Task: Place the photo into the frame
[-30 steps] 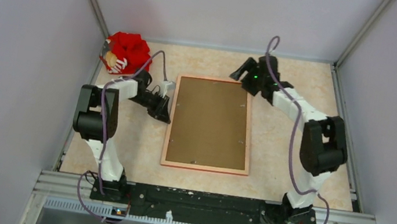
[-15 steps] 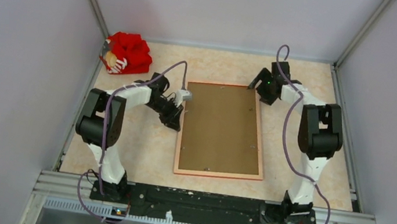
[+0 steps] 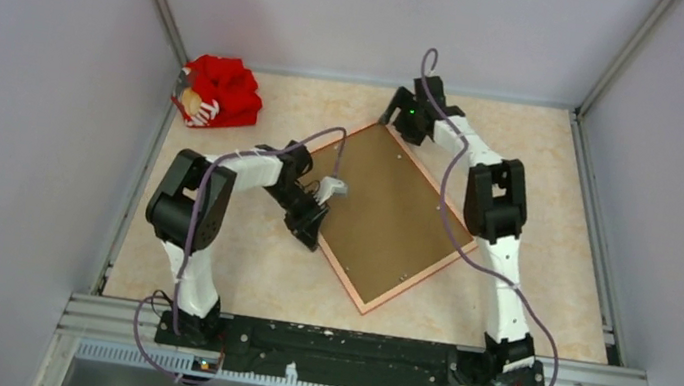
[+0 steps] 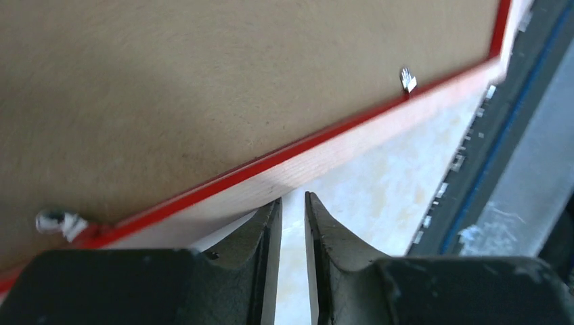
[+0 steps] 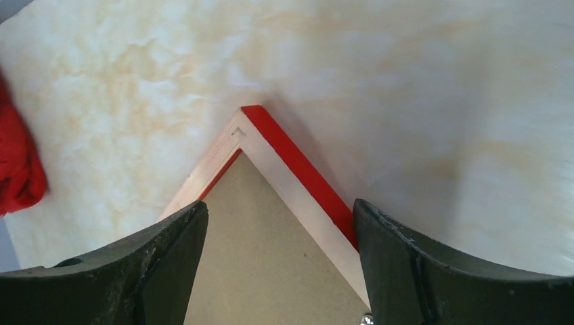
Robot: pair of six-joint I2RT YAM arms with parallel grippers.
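Nearest the arm bases, the frame (image 4: 318, 159) is lying flat on the marbled table (image 3: 246, 270), pale wood back facing up. It's turned like a diamond, with one corner pointing back at the rail. A plain brown backing panel (image 3: 387, 199) sits inside it, and you can see little metal tabs (image 4: 407, 80) along the inner edge. The left gripper (image 4: 292, 200) is down low at the frame's left side, tips right up against the wooden edge. The jaws are pinched almost together with just a thin slit showing table through it, and honestly I can't tell if it's actually got hold of anything. Further back, the right gripper (image 5: 279, 204) is spread wide with its jaws either side of the frame's far corner, and from the wrist cam it isn't clamping it. A red cloth bundle (image 3: 221, 90) sits in the far left corner, well away from everything.
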